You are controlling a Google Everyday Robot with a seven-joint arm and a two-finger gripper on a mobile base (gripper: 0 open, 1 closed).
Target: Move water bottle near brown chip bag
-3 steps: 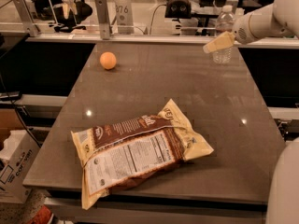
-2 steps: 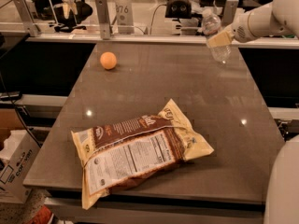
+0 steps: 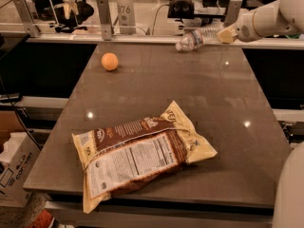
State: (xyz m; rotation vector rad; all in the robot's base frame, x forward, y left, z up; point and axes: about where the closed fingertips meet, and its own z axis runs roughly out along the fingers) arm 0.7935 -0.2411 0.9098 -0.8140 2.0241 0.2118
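From my station I see the pincer [image 3: 227,34] at the far right corner of the tabletop [image 3: 199,91], on the end of the pale arm [image 3: 268,18] that reaches in from the upper right. It is closed around the base end of the water bottle [image 3: 198,37], with only that end of the bottle inside its cream-coloured tips. The bottle is tipped nearly flat. Its white cap points left and a little downward, toward the far edge of the tabletop. I cannot tell whether the cap touches the surface or hangs just above it.

The brown chip bag [image 3: 140,153] lies flat near the front edge of the tabletop, left of centre, with its white nutrition panel facing up and its cream-yellow edges crinkled. It sits askew, one corner pointing toward the middle of the tabletop. The bottle and the bag are well apart, at opposite ends of the surface.

An orange ball [image 3: 109,61] rests on the far left part of the tabletop, apart from both the bag and the bottle. A cardboard box [image 3: 13,174] stands on the floor below the left front corner. Beyond the far edge runs a bench with metal brackets [image 3: 105,17].
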